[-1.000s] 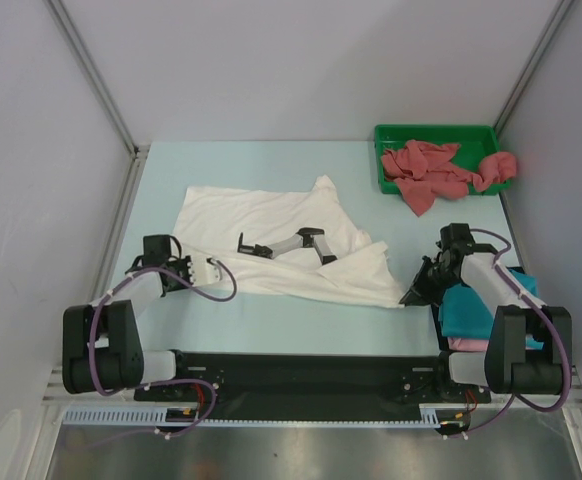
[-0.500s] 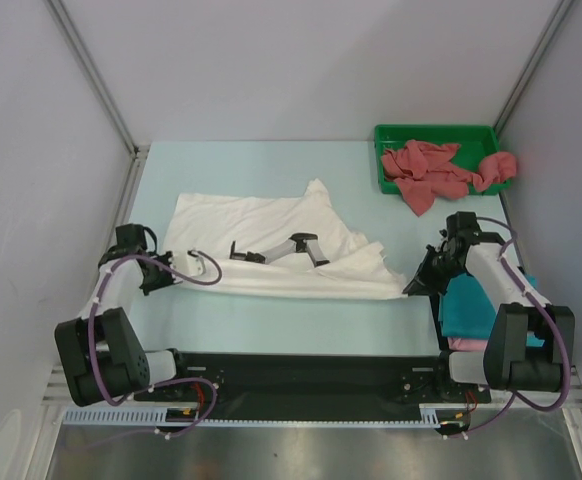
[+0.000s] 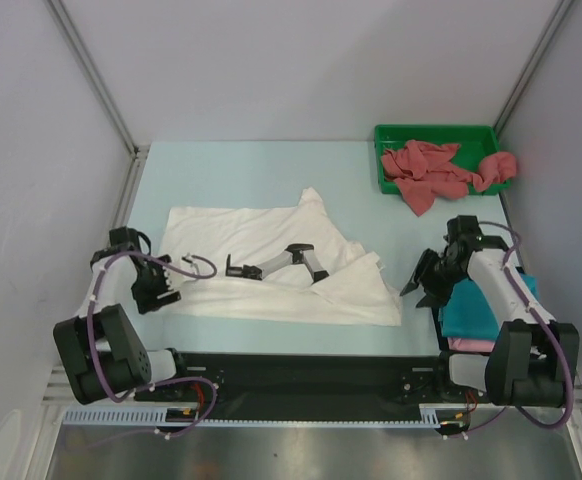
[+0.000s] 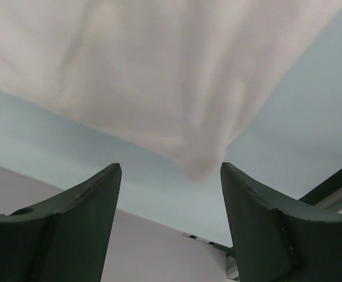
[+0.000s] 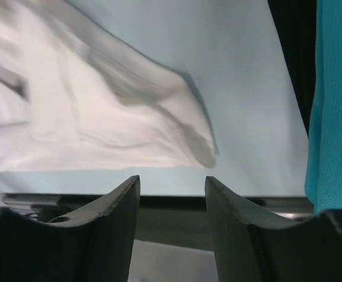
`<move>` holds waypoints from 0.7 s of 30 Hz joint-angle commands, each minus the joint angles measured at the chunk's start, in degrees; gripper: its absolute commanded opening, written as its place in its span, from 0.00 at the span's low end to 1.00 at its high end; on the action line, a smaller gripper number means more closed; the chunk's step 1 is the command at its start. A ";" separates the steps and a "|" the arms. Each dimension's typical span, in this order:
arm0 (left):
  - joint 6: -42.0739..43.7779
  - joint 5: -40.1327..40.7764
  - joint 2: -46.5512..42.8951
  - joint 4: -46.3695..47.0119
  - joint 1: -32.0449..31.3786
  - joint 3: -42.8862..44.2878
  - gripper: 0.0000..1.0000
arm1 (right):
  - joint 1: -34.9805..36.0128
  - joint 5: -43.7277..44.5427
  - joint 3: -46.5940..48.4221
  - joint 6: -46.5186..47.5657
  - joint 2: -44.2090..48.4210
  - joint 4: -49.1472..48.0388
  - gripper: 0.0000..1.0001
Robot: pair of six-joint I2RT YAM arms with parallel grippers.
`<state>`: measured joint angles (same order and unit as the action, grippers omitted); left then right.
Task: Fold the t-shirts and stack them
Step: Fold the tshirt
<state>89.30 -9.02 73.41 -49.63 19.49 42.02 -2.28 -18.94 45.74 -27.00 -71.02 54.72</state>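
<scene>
We have the white shirt (image 3: 271, 265) lying across the middle of the table (image 3: 251, 170), wide side toward us, probably so each arm can reach one near corner. It is not yet flat: a flap lies folded over on the right, and the far edge peaks upward.

Our left claw (image 4: 170, 176) stands wide open with nothing in it; a shirt corner lies on the table just past its tips. Our right claw (image 5: 172, 185) is also open and empty, and the other near corner rests just beyond it.

The red shirts (image 3: 431, 172) lie heaped in the green tray (image 3: 436, 131) at the far right, one spilling over its rim; we take these as waiting their turn. The teal shirt (image 3: 471, 310) lies on a pink one (image 3: 461, 343) under the right arm, seemingly the finished stack.

Only the wrist views show the bare gap between the jaws and how close each corner lies. Only the top view gives the tray and the shirt's whole outline.
</scene>
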 commanded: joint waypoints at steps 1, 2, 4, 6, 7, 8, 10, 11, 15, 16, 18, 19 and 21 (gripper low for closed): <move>-4.20 -5.12 0.42 -3.28 0.90 9.20 0.75 | 0.87 3.03 14.26 3.35 -1.38 -3.38 0.53; -7.26 -7.48 0.77 -3.72 1.51 13.57 0.75 | 1.31 2.94 16.64 4.14 -2.62 -4.70 0.49; -12.19 -14.25 2.26 -2.77 1.78 17.73 0.76 | 2.11 2.33 23.21 5.90 -5.51 -8.74 0.45; -25.74 -17.25 3.58 5.44 1.87 21.43 0.78 | 7.28 2.76 27.45 8.98 -12.10 -11.02 0.44; -31.15 -17.70 4.37 9.07 1.87 22.13 0.79 | 8.69 3.64 30.96 9.94 -14.82 -11.65 0.46; -42.42 -16.83 6.46 12.94 1.78 23.10 0.80 | 11.57 3.56 32.99 12.22 -19.63 -12.17 0.51; -52.16 -11.50 9.37 21.19 1.78 24.59 0.80 | 13.79 2.51 36.34 13.99 -25.01 -12.88 0.55; -59.43 -9.46 13.74 22.11 1.61 27.56 0.80 | 14.49 2.16 40.18 14.78 -30.09 -12.80 0.57; -70.91 -3.29 25.80 18.97 0.91 37.85 0.77 | 16.26 1.62 47.68 16.72 -38.99 -10.69 0.61; -71.88 -3.03 27.47 18.60 0.56 39.26 0.76 | 16.26 1.19 48.13 17.33 -40.23 -10.51 0.61; -73.03 -2.33 31.25 19.03 -0.76 41.65 0.77 | 16.35 0.66 48.48 18.12 -41.73 -10.16 0.62; -73.30 -1.89 32.32 19.30 -1.37 42.26 0.78 | 16.52 -0.13 48.31 19.26 -42.78 -10.25 0.63; -74.17 -0.83 34.77 19.74 -2.78 44.63 0.79 | 16.61 -0.92 47.87 20.41 -43.84 -10.07 0.64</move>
<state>22.48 -11.97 106.52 -30.98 19.20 82.11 14.44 -17.96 90.94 -10.28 -114.78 43.48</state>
